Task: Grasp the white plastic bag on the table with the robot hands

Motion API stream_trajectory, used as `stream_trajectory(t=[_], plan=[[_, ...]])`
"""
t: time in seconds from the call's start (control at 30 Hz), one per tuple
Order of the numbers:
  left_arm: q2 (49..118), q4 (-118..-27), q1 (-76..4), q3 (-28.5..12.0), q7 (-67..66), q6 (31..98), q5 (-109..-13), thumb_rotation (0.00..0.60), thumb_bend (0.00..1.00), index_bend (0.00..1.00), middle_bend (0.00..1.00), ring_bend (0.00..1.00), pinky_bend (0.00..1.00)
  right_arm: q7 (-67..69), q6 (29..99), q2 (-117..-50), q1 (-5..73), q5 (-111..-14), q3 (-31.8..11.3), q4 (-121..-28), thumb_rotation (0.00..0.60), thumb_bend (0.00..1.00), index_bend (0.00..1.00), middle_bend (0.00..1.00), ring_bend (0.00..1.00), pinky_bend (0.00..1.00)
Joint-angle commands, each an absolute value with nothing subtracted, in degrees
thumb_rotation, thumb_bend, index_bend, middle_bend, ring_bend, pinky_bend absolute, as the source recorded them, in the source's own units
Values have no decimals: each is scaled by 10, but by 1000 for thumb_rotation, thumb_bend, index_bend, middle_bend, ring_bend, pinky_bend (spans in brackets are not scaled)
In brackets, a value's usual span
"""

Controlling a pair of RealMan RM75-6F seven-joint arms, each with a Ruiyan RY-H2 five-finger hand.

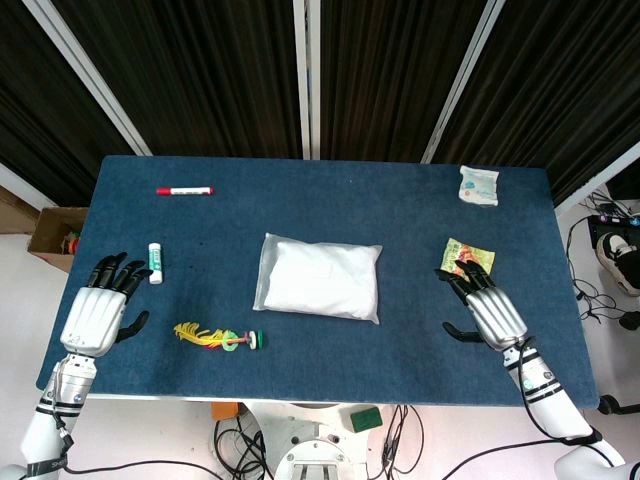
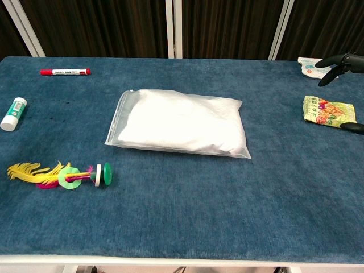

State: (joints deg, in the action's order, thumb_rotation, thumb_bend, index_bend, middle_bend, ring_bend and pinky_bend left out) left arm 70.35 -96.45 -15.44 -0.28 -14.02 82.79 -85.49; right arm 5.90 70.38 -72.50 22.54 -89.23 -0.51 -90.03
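A white plastic bag lies flat in the middle of the blue table, and neither hand touches it. My left hand hovers at the table's left edge, fingers spread and empty; the chest view does not show it. My right hand hovers at the right, fingers apart and empty. In the chest view only the right hand's dark fingertips show at the right edge.
A red marker lies far left. A white glue stick sits near my left hand. A feathered shuttlecock toy lies front left. A green snack packet and a white wipes pack lie on the right.
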Motion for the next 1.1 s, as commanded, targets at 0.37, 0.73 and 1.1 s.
stream_trajectory(t=[0.37,0.73,1.1], plan=[[816,-827,-278,-78,80,628,-794,600,283,331,168,69,103,14,581,-786,287,-830,-31,-860,600,288,138,239,28,53],[922,-677,-358,-96,129,525,-771,600,292,371,168,60,102,-33,484,-895,355,-743,-73,-763,600,420,96,235,17,52],[972,-610,-384,-92,203,485,-771,600,298,396,167,54,98,-55,461,-960,393,-718,-90,-706,600,430,89,224,12,48]])
